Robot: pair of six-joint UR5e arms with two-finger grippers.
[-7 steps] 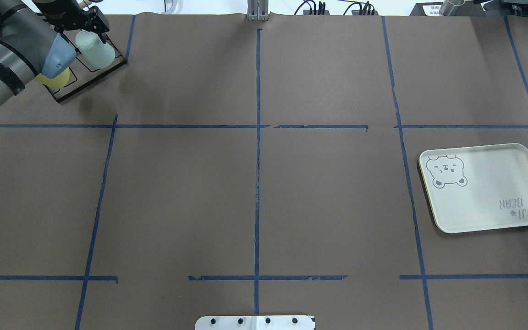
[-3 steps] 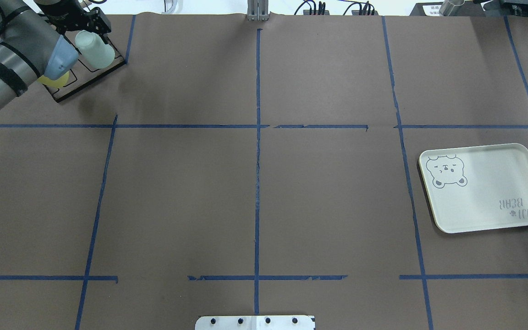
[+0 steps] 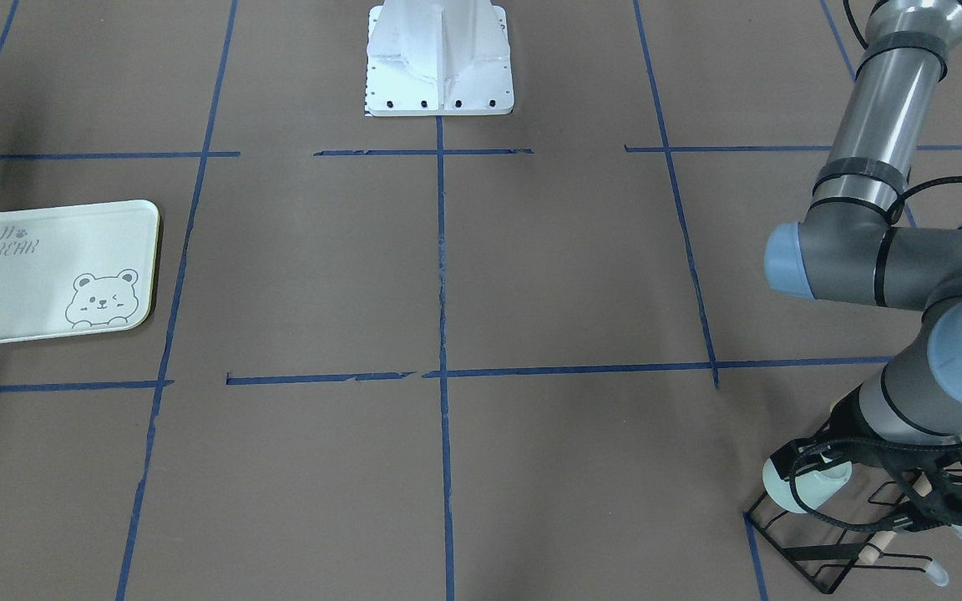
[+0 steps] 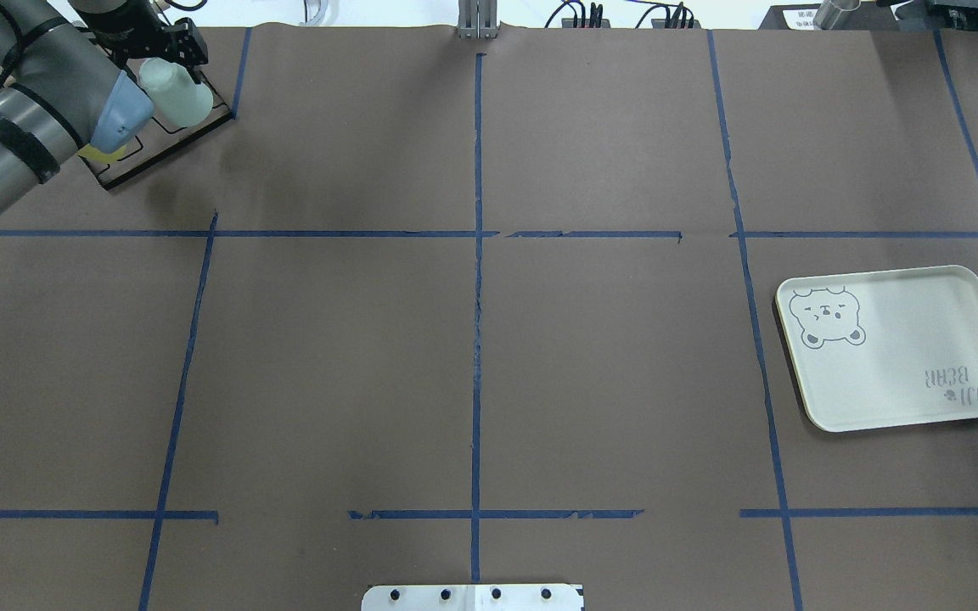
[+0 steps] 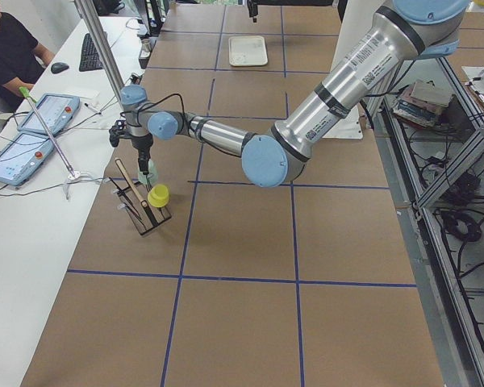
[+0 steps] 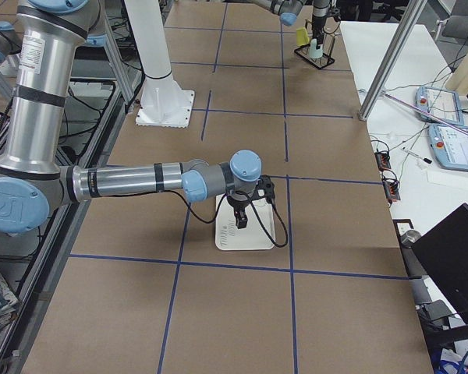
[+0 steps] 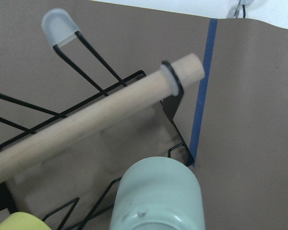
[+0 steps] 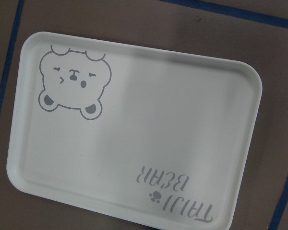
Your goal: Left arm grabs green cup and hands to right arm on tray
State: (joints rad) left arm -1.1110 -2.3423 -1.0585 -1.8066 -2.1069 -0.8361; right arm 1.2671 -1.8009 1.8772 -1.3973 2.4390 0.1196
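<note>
The green cup hangs tilted on a black wire rack at the far left corner. It also shows in the front view and fills the bottom of the left wrist view. My left gripper is over the cup with its jaws apart on either side, open and not gripping. The tray lies flat and bare at the right, also in the right wrist view. My right gripper hovers just above the tray; I cannot tell whether it is open or shut.
A yellow cup sits on the same rack, mostly hidden under my left arm's blue joint cap. A wooden dowel runs along the rack. The robot base plate is at the near edge. Blue tape lines grid the brown table.
My left arm has shifted a little to the right and toward the table's near edge and now covers more of the yellow cup. The green cup and the tray have stayed put.
</note>
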